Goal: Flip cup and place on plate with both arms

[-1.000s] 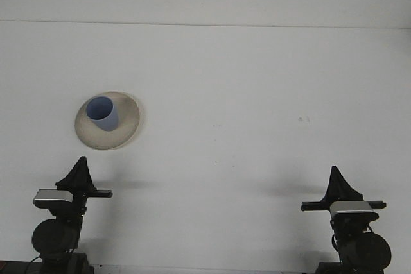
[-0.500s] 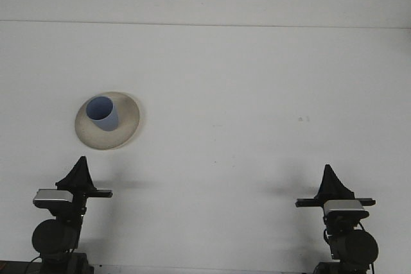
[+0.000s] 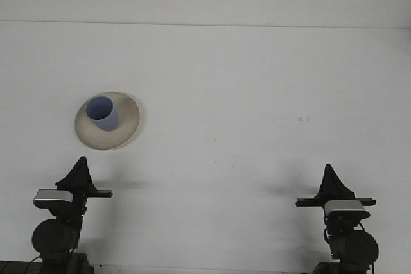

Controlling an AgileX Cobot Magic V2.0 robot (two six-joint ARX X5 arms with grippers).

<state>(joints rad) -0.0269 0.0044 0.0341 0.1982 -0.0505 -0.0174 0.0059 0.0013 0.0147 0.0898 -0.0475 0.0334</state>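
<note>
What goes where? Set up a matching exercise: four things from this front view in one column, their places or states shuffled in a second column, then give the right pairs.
Things:
1. blue cup
2. plate
3. left gripper
4. right gripper

Places or states:
A. low at the right edge of the table, far from the cup
B. standing on the plate, open end up
C. low on the left, just nearer the camera than the plate
D. lying on the white table, left of centre, bearing the cup

Pairs: 1-B, 2-D, 3-C, 4-A
</note>
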